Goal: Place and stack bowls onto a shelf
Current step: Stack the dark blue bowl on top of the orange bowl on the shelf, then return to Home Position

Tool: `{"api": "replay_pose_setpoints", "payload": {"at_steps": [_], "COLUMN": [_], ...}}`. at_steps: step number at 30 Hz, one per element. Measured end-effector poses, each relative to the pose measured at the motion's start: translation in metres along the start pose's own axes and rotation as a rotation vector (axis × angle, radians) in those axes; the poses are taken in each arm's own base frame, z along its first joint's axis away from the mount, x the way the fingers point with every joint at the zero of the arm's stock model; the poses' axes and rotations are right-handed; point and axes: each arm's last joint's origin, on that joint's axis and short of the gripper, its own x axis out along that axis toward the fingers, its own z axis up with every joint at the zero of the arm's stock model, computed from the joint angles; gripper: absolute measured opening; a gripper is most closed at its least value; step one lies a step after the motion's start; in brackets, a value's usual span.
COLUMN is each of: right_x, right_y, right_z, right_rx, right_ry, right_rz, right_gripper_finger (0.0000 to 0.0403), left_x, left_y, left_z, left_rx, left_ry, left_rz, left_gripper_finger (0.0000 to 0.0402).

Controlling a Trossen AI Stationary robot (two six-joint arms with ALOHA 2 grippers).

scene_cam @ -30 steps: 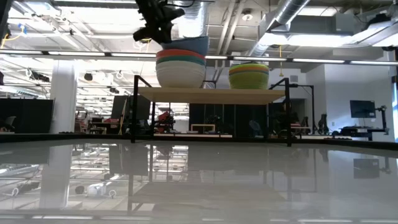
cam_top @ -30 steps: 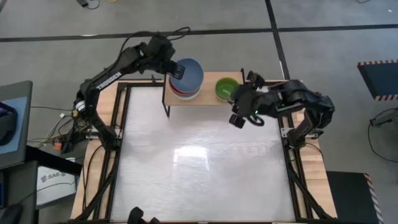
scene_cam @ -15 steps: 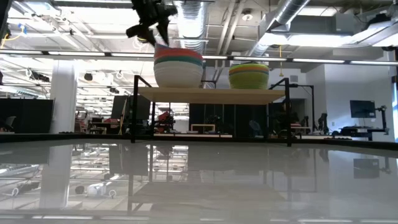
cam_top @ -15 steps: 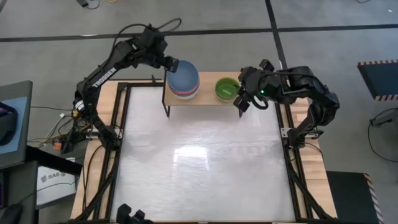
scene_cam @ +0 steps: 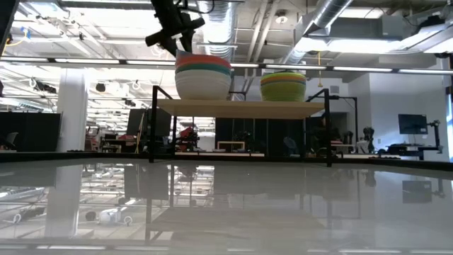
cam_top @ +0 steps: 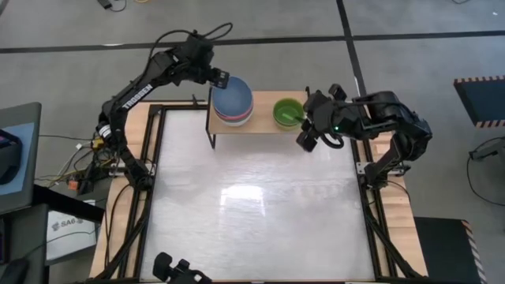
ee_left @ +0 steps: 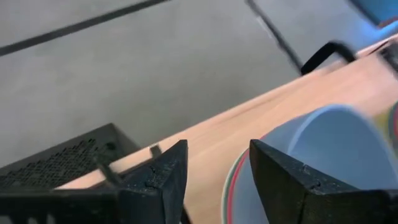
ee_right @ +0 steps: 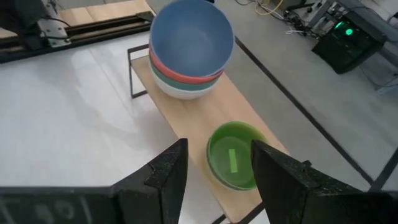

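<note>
The shelf (cam_top: 263, 120) stands at the table's far edge. On its left half is a stack of bowls (scene_cam: 204, 76): cream at the bottom, then teal, red, and a blue bowl (cam_top: 232, 98) on top, sitting tilted. On the right half a green bowl (cam_top: 287, 111) is nested in a yellow one (scene_cam: 283, 92). My left gripper (cam_top: 221, 80) hovers open just beyond the stack's far left rim, above it, touching nothing. My right gripper (cam_top: 307, 136) is open by the shelf's right end, with the green bowl (ee_right: 235, 155) ahead of its fingers.
The white table top (cam_top: 252, 205) in front of the shelf is bare. Black frame rails (cam_top: 155, 181) run along both sides. A dark object (cam_top: 177, 270) shows at the near edge. The shelf's thin black legs (scene_cam: 153, 124) reach down to the table.
My left gripper has opened and let go of the blue bowl's rim, then drawn back up and toward the far left. The blue bowl has dropped lower onto the stack but is still tilted. My right gripper has shifted slightly toward the far edge.
</note>
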Motion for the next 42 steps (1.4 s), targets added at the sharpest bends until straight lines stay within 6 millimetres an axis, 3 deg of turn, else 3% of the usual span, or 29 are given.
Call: {"api": "replay_pose_setpoints", "payload": {"at_steps": [9, 18, 27, 33, 36, 42], "right_x": [-0.005, -0.005, -0.005, -0.015, -0.022, -0.027], "right_y": [0.007, 0.007, 0.008, 0.019, 0.026, 0.041], "right_z": [-0.002, -0.001, 0.001, -0.003, -0.006, -0.001], "right_rx": [0.028, 0.042, 0.073, 0.125, 0.135, 0.193], "right_ry": [-0.01, -0.017, -0.035, -0.039, -0.05, -0.102], "right_rz": [0.025, 0.022, 0.029, 0.08, 0.116, 0.18], "right_gripper_finger": [0.02, 0.02, 0.02, 0.02, 0.02, 0.02], "left_x": [0.007, -0.032, 0.005, 0.018, 0.004, -0.056], "left_y": [0.0, -0.003, -0.013, -0.014, -0.012, -0.015], "left_z": [-0.009, 0.006, -0.002, -0.009, -0.005, -0.001], "left_rx": [0.042, -0.014, 0.076, 0.094, 0.084, 0.141], "left_ry": [0.06, -0.151, -0.028, 0.048, 0.005, -0.163], "left_rz": [0.102, -0.013, 0.005, 0.005, -0.014, -0.142], "left_gripper_finger": [0.0149, 0.0148, 0.0148, 0.0148, 0.0148, 0.0148]}}
